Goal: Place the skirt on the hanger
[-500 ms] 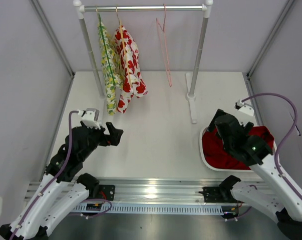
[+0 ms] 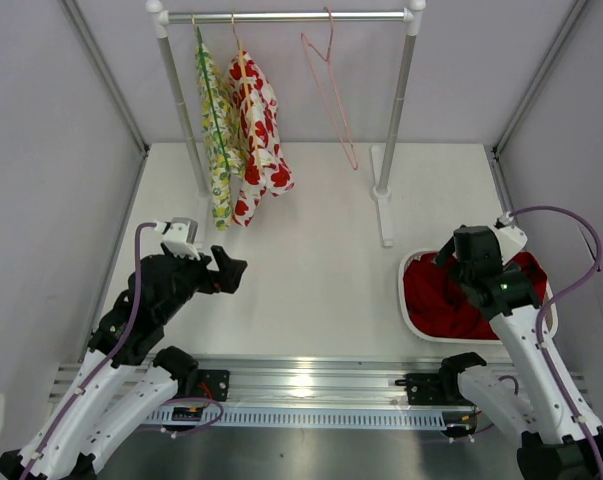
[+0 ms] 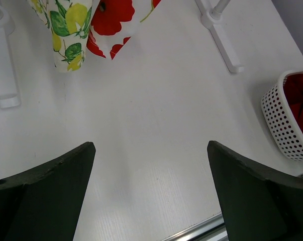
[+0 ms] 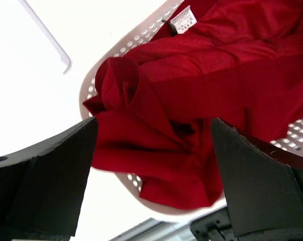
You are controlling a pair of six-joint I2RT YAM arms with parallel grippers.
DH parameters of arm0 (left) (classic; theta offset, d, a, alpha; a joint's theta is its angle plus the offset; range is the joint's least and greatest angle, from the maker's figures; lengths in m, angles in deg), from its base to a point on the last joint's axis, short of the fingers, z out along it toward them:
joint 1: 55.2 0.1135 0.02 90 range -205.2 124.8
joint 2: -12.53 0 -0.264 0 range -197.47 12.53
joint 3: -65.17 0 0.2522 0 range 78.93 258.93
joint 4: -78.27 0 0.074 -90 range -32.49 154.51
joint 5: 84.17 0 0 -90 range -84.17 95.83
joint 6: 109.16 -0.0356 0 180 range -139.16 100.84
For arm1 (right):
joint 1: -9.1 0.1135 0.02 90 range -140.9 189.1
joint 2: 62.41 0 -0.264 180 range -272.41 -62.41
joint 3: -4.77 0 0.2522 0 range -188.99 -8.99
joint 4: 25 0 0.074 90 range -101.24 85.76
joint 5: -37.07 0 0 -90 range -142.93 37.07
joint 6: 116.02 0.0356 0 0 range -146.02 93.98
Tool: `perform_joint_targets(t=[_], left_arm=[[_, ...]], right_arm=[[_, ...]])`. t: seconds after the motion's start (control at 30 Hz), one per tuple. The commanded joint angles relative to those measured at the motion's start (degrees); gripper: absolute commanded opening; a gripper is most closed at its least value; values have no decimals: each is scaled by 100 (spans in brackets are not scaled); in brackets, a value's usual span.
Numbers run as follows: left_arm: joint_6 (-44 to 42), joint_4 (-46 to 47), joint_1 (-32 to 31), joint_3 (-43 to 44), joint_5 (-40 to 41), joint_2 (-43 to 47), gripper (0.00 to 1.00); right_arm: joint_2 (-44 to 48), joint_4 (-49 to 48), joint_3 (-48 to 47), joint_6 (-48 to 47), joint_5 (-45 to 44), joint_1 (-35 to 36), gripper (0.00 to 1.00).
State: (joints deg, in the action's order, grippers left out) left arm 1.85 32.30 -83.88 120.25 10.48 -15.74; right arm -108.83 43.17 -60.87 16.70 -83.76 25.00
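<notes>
So the skirt [image 4: 191, 100] is bunched up in the basket [image 4: 136, 40]. It looks soft, light and floppy, so the waistband by the label [image 4: 184, 21] is probably the best grab. The right gripper [image 4: 154, 125] hangs wide open just over the basket. The left gripper [image 3: 151, 145] is wide too, empty, well left of it. Only the top view shows the hanger [image 2: 327, 98], far behind the basket; only the right wrist shows the label.

Wide bare table [image 2: 311, 280] is lying open in front of the rack [image 2: 281, 16]. Under its rail, two garments [image 2: 243, 130] are crowding the left end. The hanger [image 2: 328, 100] is hanging alone toward the right, with gaps either side. The rack's right foot [image 2: 384, 215] is jutting forward. The basket [image 2: 402, 290], holding the skirt [image 2: 436, 300], is sitting just right of that foot's near end.
</notes>
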Motion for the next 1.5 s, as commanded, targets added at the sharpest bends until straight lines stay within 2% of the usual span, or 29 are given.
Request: perform_joint_targets(t=[0.0,0.1,0.27,0.33,0.37,0.4,0.47,0.5,0.53,0.63,0.7,0.87,0.97,1.13,1.23,1.27,1.37,1.4,1.47], left_arm=[[25,188,47,-36,-130,23,99],[17,188,47,-10,-139,32,99],[17,206,47,-19,-157,6,99],[17,197,47,-10,-148,-3,99],[17,197,47,-10,-148,-3,99],[17,188,47,-10,-148,-3,99],[17,188,47,-1,-148,-3,99],[17,188,47,-10,-148,6,99],[17,197,39,-19,-148,6,99],[17,188,39,-19,-148,-3,99],[17,188,39,-27,-148,-20,99],[17,180,39,-10,-131,-29,99],[17,180,39,-10,-122,-38,99],[8,180,39,-10,-113,-29,99],[8,180,39,-10,-113,-29,99],[17,188,39,-1,-122,-38,99],[8,188,39,-10,-122,-21,99],[8,188,39,-1,-122,-12,99],[8,188,39,-10,-122,6,99]], right_arm=[[-358,-659,309,-149,673,-376,99],[-604,-1151,608,-211,1298,-684,100],[-957,-1714,881,-273,1386,-834,99],[-1106,-1785,829,-316,1422,-878,89],[-1115,-1794,802,-360,1352,-913,83],[-1107,-1803,776,-413,1334,-957,62],[-985,-1785,548,-571,1360,-1097,35],[-931,-1742,417,-659,1447,-1298,10],[-879,-1611,76,-738,1518,-1413,1],[-720,-1225,-628,-1055,1782,-1836,0],[-641,-1013,-1471,-1195,1826,-1924,0],[-807,-406,-3420,-1292,2343,-1872,0],[-1080,-248,-4370,-1319,2678,-1609,0],[-1562,-299,-5384,-1459,2547,-538,0],[-1974,-475,-6078,-1625,2337,394,0],[-2107,-528,-6280,-1679,2240,918,0],[-2705,-616,-7133,-2021,1774,1747,0],[-2863,-668,-7326,-2118,1478,2333,0],[-3362,-756,-7722,-2442,1169,2925,0]])
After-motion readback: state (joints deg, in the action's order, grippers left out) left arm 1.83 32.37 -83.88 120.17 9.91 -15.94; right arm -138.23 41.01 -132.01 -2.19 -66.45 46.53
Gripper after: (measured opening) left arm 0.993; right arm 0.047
